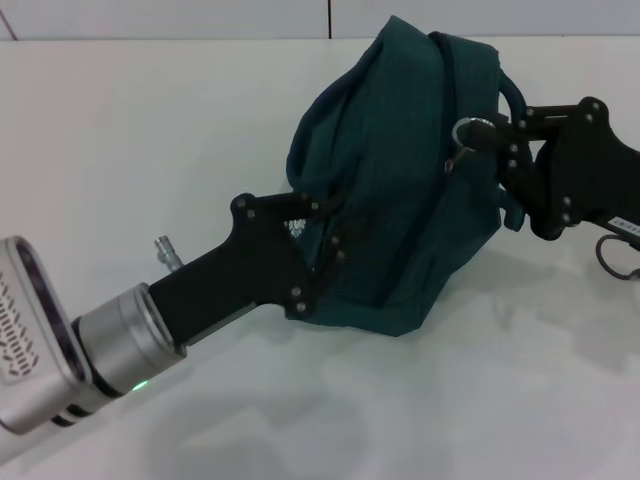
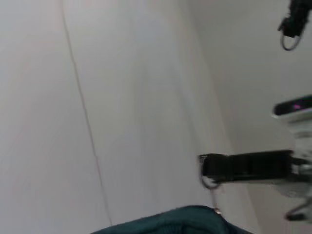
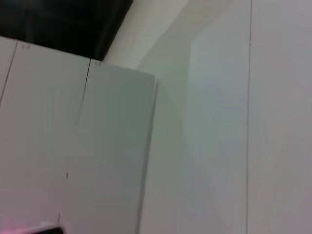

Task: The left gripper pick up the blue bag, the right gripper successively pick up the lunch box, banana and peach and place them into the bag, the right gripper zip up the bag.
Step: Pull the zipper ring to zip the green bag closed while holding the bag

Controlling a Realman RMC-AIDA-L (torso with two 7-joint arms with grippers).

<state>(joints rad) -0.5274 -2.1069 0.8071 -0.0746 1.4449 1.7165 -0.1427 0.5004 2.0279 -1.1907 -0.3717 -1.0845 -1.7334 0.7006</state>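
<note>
The bag (image 1: pixel 400 190) is held up above the white table (image 1: pixel 120 150), slumped and higher on one side. The left gripper (image 1: pixel 318 235) has its jaws closed on the fabric of the near side, about halfway up. The right gripper (image 1: pixel 497 140) is at the top far end, its jaws pinched on the silver ring pull (image 1: pixel 468 130) of the zipper (image 1: pixel 447 90), which appears to run shut along the top.

No lunch box, banana or peach shows, so they are likely inside. The cloth is soft and gives under load, so the bag probably sags and twists. The ring is small, hard and slippery; it looks like the right place to grip for zipping, with the fabric held taut.
</note>
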